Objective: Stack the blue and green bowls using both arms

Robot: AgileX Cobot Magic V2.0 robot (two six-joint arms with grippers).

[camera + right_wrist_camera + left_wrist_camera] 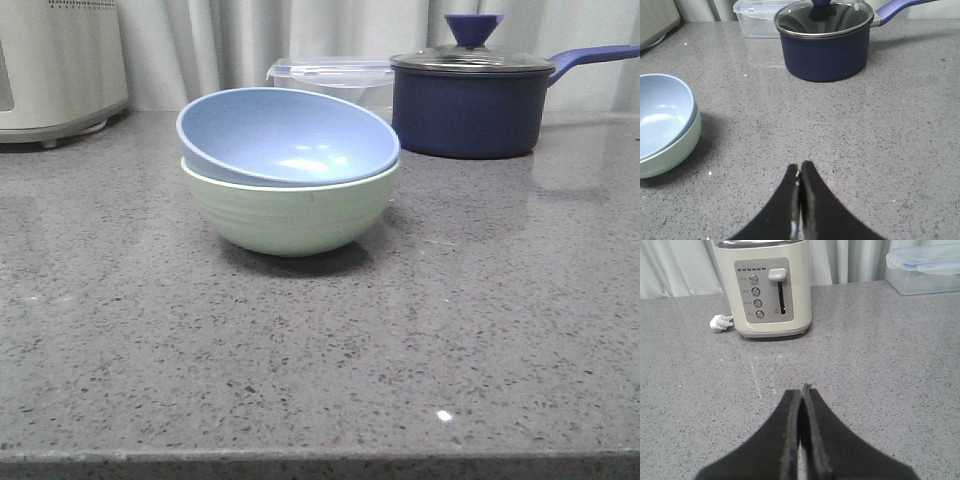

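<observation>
Already nested, the blue bowl [288, 135] sits inside the green bowl [290, 212] near the middle of the grey stone table [320, 360], slightly toward its far edge. The blue one rests tilted, its rim higher on the left, so it probably has not settled flat. Neither arm appears in the front view. A navy saucepan [470, 105] with a glass lid and a clear plastic container [335, 80] stand along the far edge; a cream toaster [60, 65] at the far left corner is cut off by the frame.

From the left wrist, the left gripper [802, 390] has its fingers pressed together, holding nothing, facing the toaster. The bowls are out of sight here.

From the right wrist, the right gripper [799, 170] is likewise closed and empty, well apart from the stacked bowls, which are cut off at the frame's side. With both claws clear, the stacking looks finished.
</observation>
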